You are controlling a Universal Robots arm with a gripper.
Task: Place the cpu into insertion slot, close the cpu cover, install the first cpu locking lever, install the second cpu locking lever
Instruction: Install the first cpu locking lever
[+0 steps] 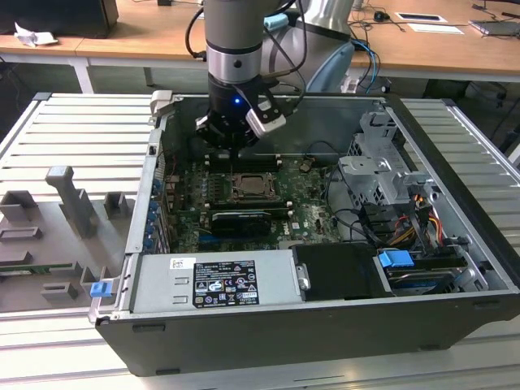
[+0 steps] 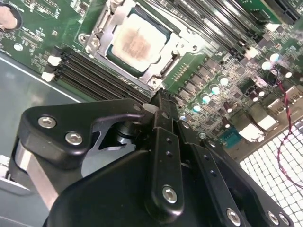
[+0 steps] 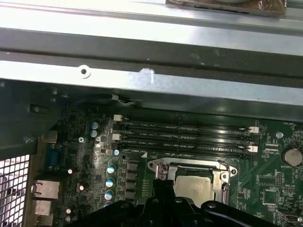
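Claw [image 2: 158, 97]: pressed together, tip close above one corner of cpu cover [image 2: 120, 67].
Cpu [image 2: 138, 41]: just beyond tip, framed by cover.
Memory slots [image 2: 90, 71]: beside tip, along cover's edge.

Grey ribbed metal worktop [image 1: 73, 130] in front; pale wooden desks [image 1: 146, 32] behind, evenly lit.

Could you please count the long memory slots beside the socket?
4 long black memory slots, side by side between the silver-rimmed square socket and the grey case wall; none seem hidden.
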